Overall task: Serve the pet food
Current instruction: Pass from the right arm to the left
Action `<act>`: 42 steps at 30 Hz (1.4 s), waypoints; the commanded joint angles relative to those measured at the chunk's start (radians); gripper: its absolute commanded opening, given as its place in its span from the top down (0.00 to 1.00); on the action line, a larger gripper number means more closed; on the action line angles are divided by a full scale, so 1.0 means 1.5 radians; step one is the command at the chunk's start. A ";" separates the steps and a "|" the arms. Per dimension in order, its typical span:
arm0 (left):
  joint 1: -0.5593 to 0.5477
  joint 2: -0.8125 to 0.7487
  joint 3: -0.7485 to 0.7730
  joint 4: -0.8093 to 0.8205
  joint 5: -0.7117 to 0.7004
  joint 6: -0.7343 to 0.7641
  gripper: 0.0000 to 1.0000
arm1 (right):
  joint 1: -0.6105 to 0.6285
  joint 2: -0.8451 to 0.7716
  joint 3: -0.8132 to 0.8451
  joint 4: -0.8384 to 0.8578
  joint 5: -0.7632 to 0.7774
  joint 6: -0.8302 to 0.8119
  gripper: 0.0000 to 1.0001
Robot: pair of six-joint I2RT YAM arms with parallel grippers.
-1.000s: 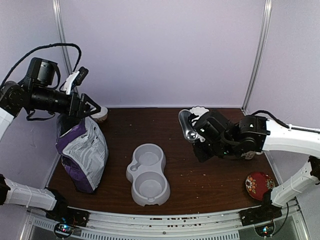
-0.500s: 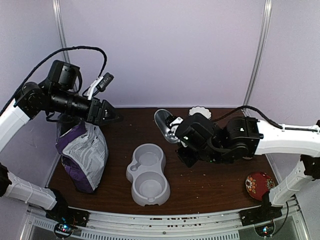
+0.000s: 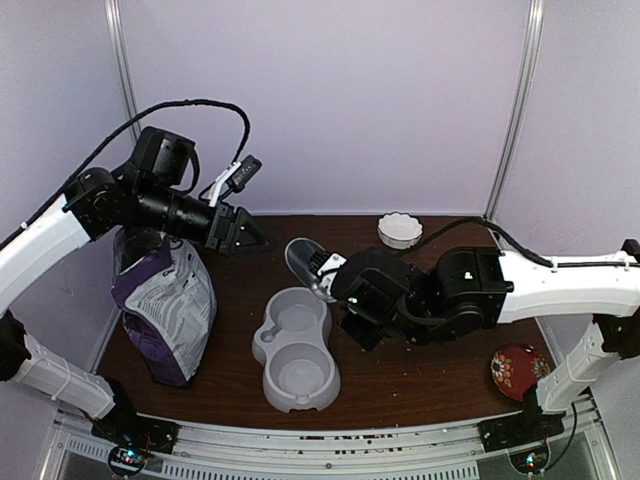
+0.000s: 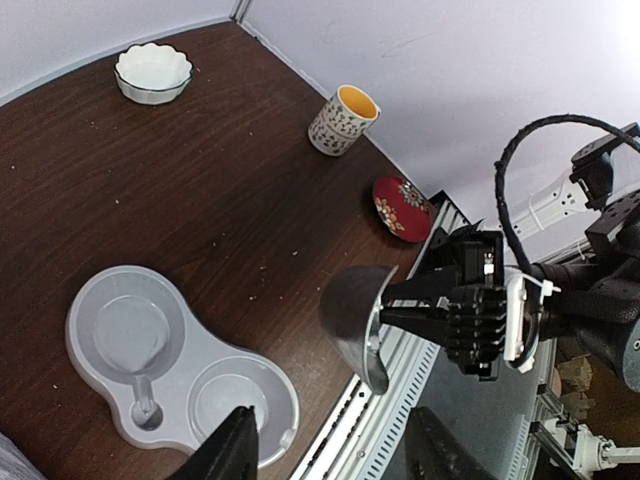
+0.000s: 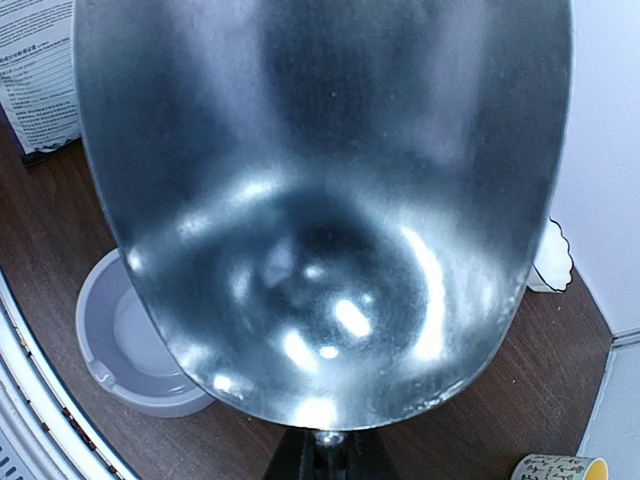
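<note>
Two arms work over the table (image 3: 400, 385) in the top view: the right jaws are clenched on the handle of the metal scoop (image 3: 303, 265) just behind the grey double bowl (image 3: 293, 348), while the purple bag (image 3: 165, 305), presumably holding the pet food since no kibble shows, stands at the left. From the left wrist, the left jaws gape on nothing; they should take the scoop from the right jaws first. The right wrist shows the scoop bare, so dip deep and carry it level.
</note>
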 commanded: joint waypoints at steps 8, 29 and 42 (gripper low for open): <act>-0.030 0.009 -0.082 0.107 0.055 -0.029 0.57 | 0.030 0.031 0.036 0.012 0.006 -0.044 1.00; -0.035 -0.013 -0.165 0.135 0.088 -0.046 0.98 | 0.047 0.062 0.049 0.020 -0.005 -0.069 1.00; -0.035 -0.062 -0.219 0.148 0.064 -0.044 1.00 | 0.048 0.037 -0.001 0.059 -0.070 -0.013 0.34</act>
